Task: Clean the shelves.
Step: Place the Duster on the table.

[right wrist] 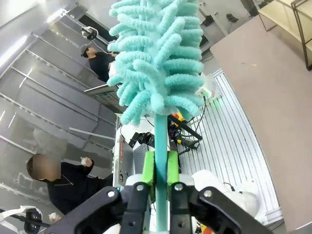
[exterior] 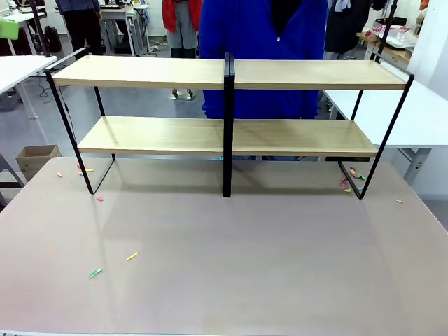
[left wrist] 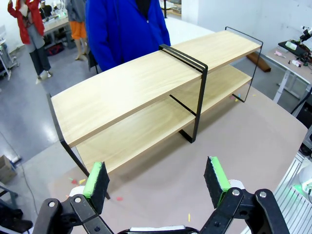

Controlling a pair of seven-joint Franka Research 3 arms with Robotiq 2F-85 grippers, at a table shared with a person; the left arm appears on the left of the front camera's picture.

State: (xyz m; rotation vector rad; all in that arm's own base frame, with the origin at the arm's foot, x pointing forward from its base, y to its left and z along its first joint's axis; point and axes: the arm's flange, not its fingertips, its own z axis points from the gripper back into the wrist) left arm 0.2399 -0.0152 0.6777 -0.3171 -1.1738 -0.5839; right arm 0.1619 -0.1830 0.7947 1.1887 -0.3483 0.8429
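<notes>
The shelves [exterior: 157,134], a two-tier rack of light-wood boards in a thin black frame with a black centre post [exterior: 227,126], stand on the far half of the bench [exterior: 224,266], directly in front of a person in a blue top [exterior: 262,42]; both boards appear bare. Small coloured scraps lie on the bench near the rack's feet at either end [exterior: 348,183] and in front of the rack toward its left end [exterior: 95,273]; whether dust lies on the boards cannot be told.

The left tool [left wrist: 158,187], seen in its wrist view, stands above the bench on the near side of the shelves, jaws wide apart with nothing between the green pads [left wrist: 216,175]. The right tool [right wrist: 160,168] is clamped on the thin teal handle of a fluffy teal duster [right wrist: 156,58], whose head rises clear of the tool; a corner of the shelves [right wrist: 292,14] shows far off at the upper right of that view, so the duster is well apart from the rack.

Judged progress: the cleaning implement is in hand, yet no contact with either board is shown; wiping of the upper and lower boards seems to remain.
</notes>
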